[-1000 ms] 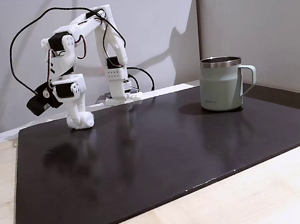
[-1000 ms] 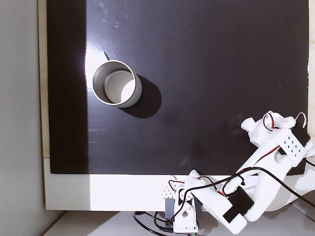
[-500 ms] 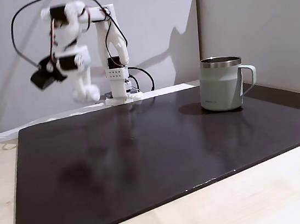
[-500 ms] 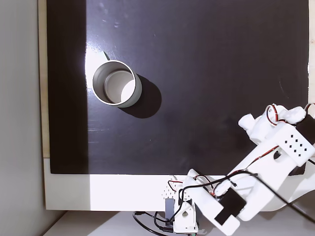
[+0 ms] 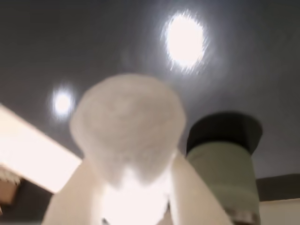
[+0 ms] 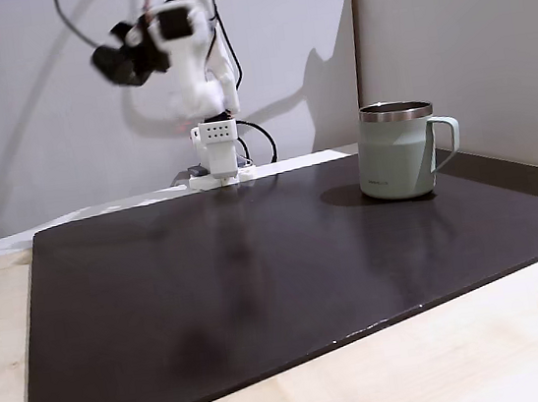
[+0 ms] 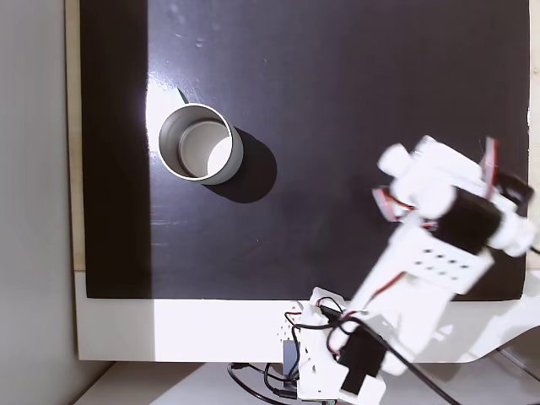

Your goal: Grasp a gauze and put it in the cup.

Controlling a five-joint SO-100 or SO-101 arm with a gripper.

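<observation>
Lifted higher since a moment ago, the jaws (image 5: 133,187) clench the gauze (image 5: 129,124), seemingly well above the dark surface (image 6: 289,278), far from the cup (image 6: 397,149).

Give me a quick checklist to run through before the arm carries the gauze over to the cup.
1. Gauze held: ok. In the wrist view the gauze sits between the two white fingers, and the gripper carries a white roll at its tip in a fixed view.
2. Gauze clear of the mat: ok. The gripper is high above the black mat.
3. Cup upright: ok. The cup stands on its base, handle to the right in that view.
4. Cup mouth free: ok. From above, the cup is open and looks empty.
5. Path to the cup: ok. Bare mat lies between them.
6. Grip firmness: cannot tell, since the wrist view is blurred.
</observation>
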